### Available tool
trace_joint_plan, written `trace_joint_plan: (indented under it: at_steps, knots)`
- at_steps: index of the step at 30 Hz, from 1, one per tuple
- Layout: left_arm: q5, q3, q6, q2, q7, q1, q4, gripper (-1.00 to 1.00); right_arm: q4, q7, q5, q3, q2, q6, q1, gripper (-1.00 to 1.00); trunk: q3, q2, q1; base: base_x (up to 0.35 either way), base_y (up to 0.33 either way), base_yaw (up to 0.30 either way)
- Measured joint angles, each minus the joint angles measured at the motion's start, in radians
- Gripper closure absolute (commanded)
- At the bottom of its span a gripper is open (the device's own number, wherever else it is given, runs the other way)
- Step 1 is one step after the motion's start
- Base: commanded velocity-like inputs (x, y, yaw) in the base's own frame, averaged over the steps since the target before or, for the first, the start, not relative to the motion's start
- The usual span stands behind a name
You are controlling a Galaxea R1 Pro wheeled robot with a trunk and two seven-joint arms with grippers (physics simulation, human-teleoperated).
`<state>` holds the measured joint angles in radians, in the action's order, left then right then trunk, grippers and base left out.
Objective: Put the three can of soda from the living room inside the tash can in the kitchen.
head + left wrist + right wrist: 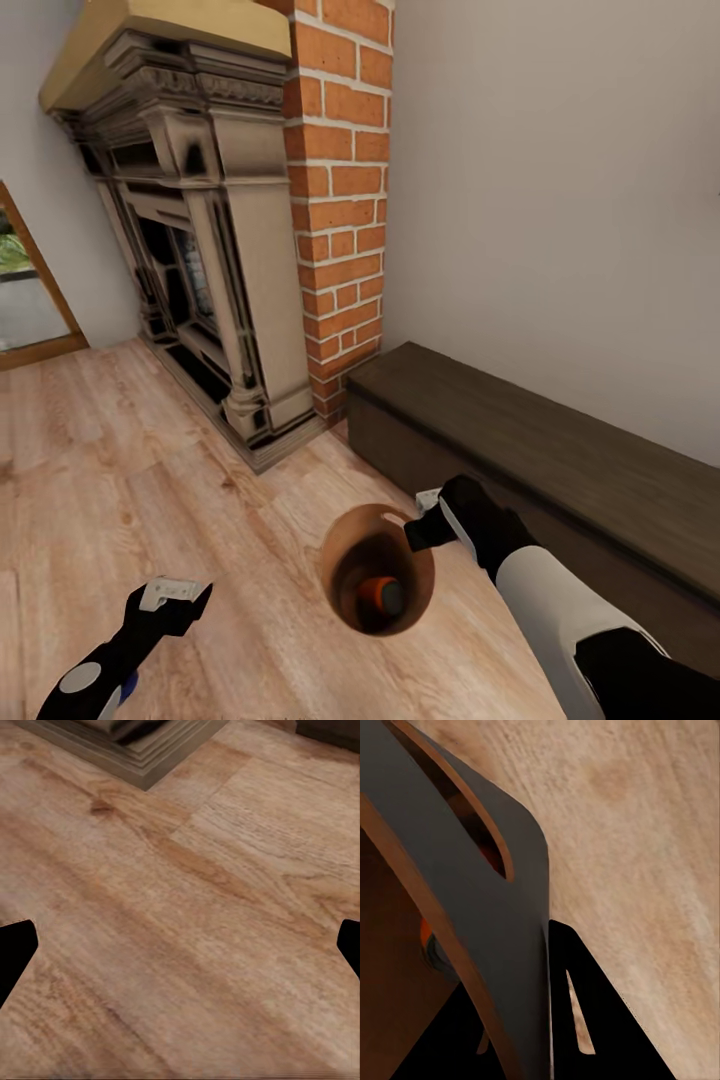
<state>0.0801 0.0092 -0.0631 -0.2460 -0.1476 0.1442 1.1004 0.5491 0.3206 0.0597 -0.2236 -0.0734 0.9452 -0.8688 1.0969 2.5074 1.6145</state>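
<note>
My left tool (178, 597) hangs over the light wood plank floor (120, 470) with its jaws spread and nothing between them; the left wrist view has bare boards with a dark fingertip at each edge. Behind it stands the ornate beige-and-black fireplace (200, 250), then the red-brick chimney (340, 200).

In the middle sits the small round tapered bin with the brown inside and rim (345, 585), on the living-room floor. One orange soda can with a silvery top (380, 595) lies at its bottom. I see the edge of a blue can by my left tool.

My right tool (425, 525) is closed on the bin's rim on the side nearest the long dark low cabinet (560, 450); the right wrist view has the grey wall (499, 945) running between my fingers, with orange showing inside.

As I judge it, the step is carrying this bin. To do it well, I should hold the clamp firm, lift straight, keep the mouth level so the can stays in, and clear the cabinet edge before turning. The thin rim may pivot in my grip, so I should move slowly.
</note>
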Motion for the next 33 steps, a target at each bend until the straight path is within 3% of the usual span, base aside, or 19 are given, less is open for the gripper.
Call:
trace_joint_plan:
  at_steps: [15, 33]
  knots:
    - [-0.001, 0.000, -0.001, 0.001, -0.001, 0.000, -0.002, -1.00, 0.000, 0.001, 0.004, -0.003, -0.002, -0.001, 0.011, 1.00, 0.000, 0.000, 0.000, 0.007, 0.003, 0.258]
    - [-0.003, 0.001, -0.001, 0.001, -0.001, 0.000, -0.002, -1.00, 0.000, 0.002, 0.003, -0.003, -0.009, -0.001, 0.018, 1.00, 0.000, 0.000, 0.000, 0.247, 0.150, 0.249]
